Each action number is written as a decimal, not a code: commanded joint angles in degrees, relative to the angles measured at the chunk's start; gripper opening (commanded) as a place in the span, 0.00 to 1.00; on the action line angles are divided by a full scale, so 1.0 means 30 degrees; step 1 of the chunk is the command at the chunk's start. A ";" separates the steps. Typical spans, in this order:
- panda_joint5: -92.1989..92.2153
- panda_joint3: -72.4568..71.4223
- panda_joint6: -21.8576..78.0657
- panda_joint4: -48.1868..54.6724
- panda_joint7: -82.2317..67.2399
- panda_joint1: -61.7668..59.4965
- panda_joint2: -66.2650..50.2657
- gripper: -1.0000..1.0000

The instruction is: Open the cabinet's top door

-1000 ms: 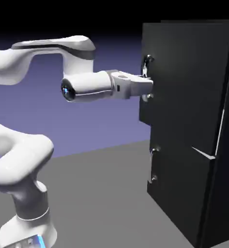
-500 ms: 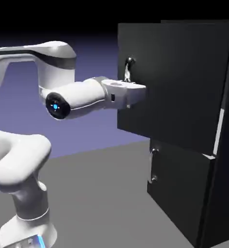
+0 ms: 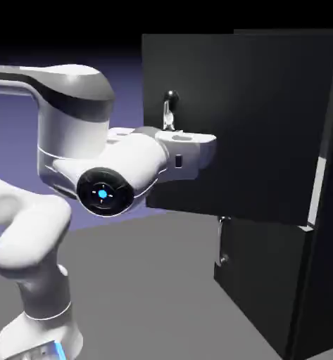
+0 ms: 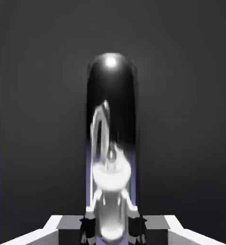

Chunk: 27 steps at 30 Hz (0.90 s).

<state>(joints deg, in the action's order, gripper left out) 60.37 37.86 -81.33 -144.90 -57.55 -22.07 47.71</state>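
Door (image 3: 246, 126), the top one, is swung partway open, its handle side out toward the robot, hinge side at the exterior view's right. Landmark = its handle (image 4: 111, 95). Gripper (image 4: 111, 227) is at the handle's lower part, tips closed on it, one each side, bar between them; looks like a firm hold. Handle runs upright, so the grip goes across its long axis; door panel lies just behind it, w/ the panel's free edge a bit to the hand view's left of it. Arm (image 3: 77, 112) comes in from the handle's left in the exterior view. Lower door (image 3: 264, 274) is below the handle, shut, w/ its own small handle (image 3: 219, 242). Prob. well into the pull; next move = swing the handle round the hinge, not straight back. Risk: tips slip or twist on the bar if the wrist doesn't turn w/ the door.
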 commanded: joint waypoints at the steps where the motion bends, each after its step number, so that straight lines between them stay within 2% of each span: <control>1: -0.0387 0.0693 0.0759 0.0646 -0.0181 0.0487 -0.0575 0.00; 14: -0.2849 0.9692 0.9287 0.8598 -0.2548 0.8412 -0.6883 0.00; 20: -0.3345 1.3642 1.1095 1.0877 -0.2899 1.2549 -0.7703 0.00; 27: -0.4339 1.7339 1.1877 1.3157 -0.2147 1.7395 -0.6488 0.00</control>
<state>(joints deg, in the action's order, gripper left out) 47.33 89.82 -45.64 -105.40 -64.01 30.10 28.26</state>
